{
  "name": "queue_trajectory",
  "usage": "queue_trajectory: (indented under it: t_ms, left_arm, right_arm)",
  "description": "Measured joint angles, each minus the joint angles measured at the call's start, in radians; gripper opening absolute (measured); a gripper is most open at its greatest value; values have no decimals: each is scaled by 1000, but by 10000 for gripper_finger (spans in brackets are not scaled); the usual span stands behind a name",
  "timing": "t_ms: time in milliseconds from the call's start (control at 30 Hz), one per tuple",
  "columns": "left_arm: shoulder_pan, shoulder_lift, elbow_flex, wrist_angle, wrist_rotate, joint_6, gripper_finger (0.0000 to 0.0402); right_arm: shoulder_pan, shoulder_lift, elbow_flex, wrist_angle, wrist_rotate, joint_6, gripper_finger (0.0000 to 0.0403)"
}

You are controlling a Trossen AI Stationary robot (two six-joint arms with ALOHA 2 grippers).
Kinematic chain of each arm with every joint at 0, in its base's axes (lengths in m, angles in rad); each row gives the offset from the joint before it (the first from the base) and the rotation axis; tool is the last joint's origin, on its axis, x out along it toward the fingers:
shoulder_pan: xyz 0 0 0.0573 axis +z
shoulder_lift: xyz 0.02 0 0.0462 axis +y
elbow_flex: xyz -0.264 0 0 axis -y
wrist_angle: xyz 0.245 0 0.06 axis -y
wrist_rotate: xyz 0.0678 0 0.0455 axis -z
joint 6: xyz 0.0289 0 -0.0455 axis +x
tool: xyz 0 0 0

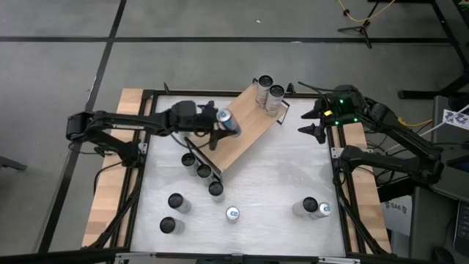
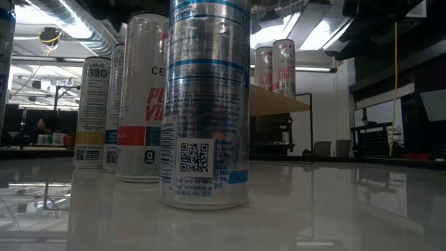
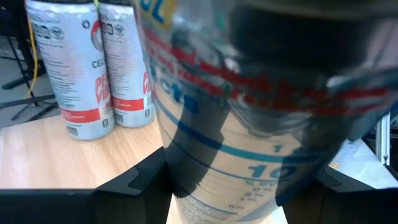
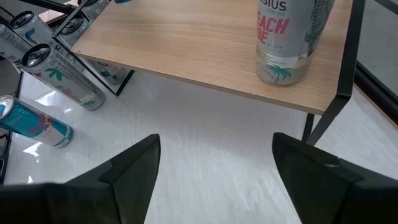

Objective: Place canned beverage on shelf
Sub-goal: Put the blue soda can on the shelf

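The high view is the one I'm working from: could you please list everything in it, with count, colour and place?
Shelf: one, light-brown board with black frame ends, set diagonally at the table's far middle.
Cans on shelf: two, silver, upright at its far right end.
Held can: one, blue and silver, above the shelf's middle.
Cans on table: eight, upright; three in a row beside the shelf's near edge, three near left and centre, two near right.
Table: one, white.
Left gripper: shut on the held can, over the shelf.
Right gripper: open, empty, right of the shelf.
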Motion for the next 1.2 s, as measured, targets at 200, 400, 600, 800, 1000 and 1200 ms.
queue_trajectory:
  t_ms: [200, 400, 600, 800, 1000, 1200]
  left_arm:
    - [36, 150, 177, -83, 80, 1, 218]
    - [61, 305, 365, -208, 110, 48, 224]
    - [80, 424, 506, -317, 112, 102, 225]
    - [96, 500, 564, -338, 156, 133, 225]
    - [117, 513, 565, -343, 159, 140, 226]
    - [133, 513, 565, -351, 158, 140, 226]
  right_arm:
    - [0, 0, 0, 0, 18, 0, 305]
    - [0, 0, 0, 0, 19, 0, 305]
    - [0, 0, 0, 0, 19, 0, 305]
    - [0, 0, 0, -1, 19, 0, 305]
    - [0, 0, 0, -1, 19, 0, 305]
    - [0, 0, 0, -1, 19, 0, 305]
